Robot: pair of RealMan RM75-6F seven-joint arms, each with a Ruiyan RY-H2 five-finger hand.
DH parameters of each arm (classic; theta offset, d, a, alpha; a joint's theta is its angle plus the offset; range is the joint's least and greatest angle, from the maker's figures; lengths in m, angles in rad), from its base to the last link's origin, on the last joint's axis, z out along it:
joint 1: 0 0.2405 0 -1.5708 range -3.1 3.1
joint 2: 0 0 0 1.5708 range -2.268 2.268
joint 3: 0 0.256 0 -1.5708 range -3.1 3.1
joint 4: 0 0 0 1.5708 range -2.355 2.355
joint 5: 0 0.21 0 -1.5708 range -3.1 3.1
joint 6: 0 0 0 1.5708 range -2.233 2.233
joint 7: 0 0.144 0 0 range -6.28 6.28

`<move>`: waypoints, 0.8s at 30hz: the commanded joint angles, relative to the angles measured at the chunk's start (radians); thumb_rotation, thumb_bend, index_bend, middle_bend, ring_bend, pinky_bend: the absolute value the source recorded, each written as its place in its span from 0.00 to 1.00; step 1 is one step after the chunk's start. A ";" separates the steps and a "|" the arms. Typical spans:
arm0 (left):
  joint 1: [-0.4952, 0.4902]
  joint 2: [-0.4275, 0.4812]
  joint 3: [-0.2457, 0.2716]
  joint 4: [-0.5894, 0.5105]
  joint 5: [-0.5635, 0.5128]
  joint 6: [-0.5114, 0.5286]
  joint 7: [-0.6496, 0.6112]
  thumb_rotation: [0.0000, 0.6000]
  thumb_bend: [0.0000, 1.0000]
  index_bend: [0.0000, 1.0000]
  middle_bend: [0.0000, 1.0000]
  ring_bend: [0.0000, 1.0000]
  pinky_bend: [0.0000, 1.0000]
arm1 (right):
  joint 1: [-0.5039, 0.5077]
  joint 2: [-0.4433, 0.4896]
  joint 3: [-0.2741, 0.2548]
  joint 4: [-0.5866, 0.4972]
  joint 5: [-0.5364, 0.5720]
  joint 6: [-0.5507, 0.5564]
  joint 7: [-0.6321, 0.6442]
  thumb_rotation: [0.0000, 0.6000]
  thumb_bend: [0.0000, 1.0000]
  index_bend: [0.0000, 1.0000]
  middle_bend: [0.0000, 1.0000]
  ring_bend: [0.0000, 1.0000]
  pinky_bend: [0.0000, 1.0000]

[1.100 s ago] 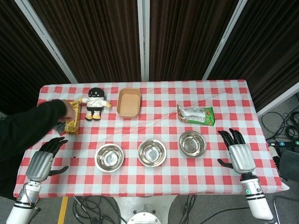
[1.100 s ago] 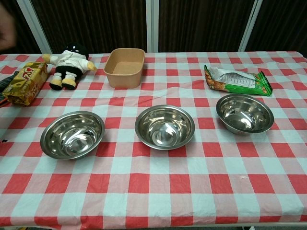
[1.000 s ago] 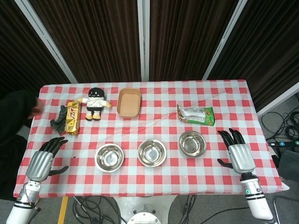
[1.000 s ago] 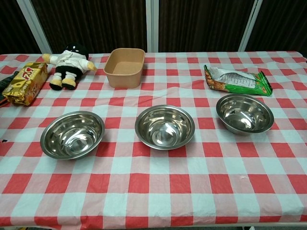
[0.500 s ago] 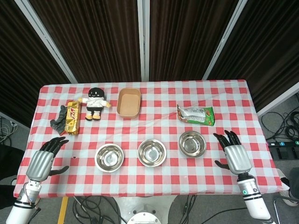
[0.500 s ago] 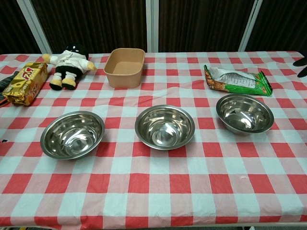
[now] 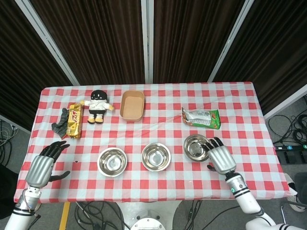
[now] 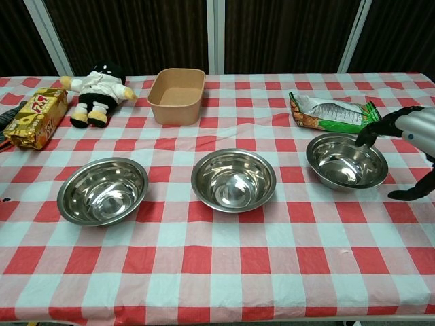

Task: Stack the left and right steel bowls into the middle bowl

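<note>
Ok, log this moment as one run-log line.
stage: reach | right hand: open, at right bowl rim | left hand: open, idle | middle bowl: empty | stacked: none

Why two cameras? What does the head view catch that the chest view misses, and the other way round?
Only the head view shows the left hand, open near the table's left edge, and the floor cables.

Only the chest view shows up close the right hand's fingertips over the right bowl's rim.

Both show the right hand, three steel bowls, the doll, the brown tray, the gold packet and the green packet.
</note>
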 commanded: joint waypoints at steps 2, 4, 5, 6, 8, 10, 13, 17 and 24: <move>0.004 0.005 0.003 0.000 0.000 0.003 -0.006 1.00 0.12 0.23 0.24 0.15 0.22 | 0.025 -0.039 -0.001 0.038 0.013 -0.030 -0.035 1.00 0.06 0.30 0.31 0.19 0.15; 0.006 0.005 0.005 0.004 0.001 0.005 -0.009 1.00 0.12 0.23 0.24 0.15 0.22 | 0.036 -0.058 0.002 0.059 0.024 -0.044 -0.043 1.00 0.07 0.31 0.31 0.19 0.15; 0.007 0.004 0.006 0.006 0.001 0.005 -0.012 1.00 0.12 0.23 0.24 0.15 0.22 | 0.041 -0.069 0.003 0.072 0.031 -0.053 -0.046 1.00 0.08 0.31 0.32 0.19 0.15; 0.007 0.004 0.006 0.008 0.001 0.005 -0.014 1.00 0.12 0.23 0.24 0.15 0.22 | 0.046 -0.076 0.004 0.081 0.035 -0.059 -0.048 1.00 0.08 0.32 0.32 0.19 0.15; 0.007 0.005 0.006 0.011 0.002 0.006 -0.017 1.00 0.12 0.23 0.24 0.15 0.22 | 0.053 -0.090 0.005 0.098 0.042 -0.070 -0.051 1.00 0.09 0.32 0.32 0.19 0.15; 0.005 0.004 0.005 0.014 0.001 0.003 -0.023 1.00 0.12 0.23 0.24 0.15 0.22 | 0.063 -0.105 0.007 0.114 0.049 -0.081 -0.050 1.00 0.10 0.33 0.33 0.20 0.15; 0.003 0.004 0.003 0.018 0.001 0.001 -0.039 1.00 0.10 0.23 0.24 0.15 0.22 | 0.075 -0.122 0.009 0.134 0.056 -0.094 -0.047 1.00 0.10 0.35 0.34 0.21 0.16; 0.001 0.001 0.004 0.026 -0.001 -0.004 -0.045 1.00 0.08 0.23 0.24 0.15 0.22 | 0.087 -0.139 0.011 0.154 0.066 -0.106 -0.043 1.00 0.12 0.39 0.37 0.24 0.20; -0.002 -0.001 0.004 0.034 -0.004 -0.012 -0.056 1.00 0.07 0.23 0.24 0.15 0.22 | 0.101 -0.164 0.011 0.182 0.085 -0.124 -0.034 1.00 0.22 0.49 0.44 0.32 0.31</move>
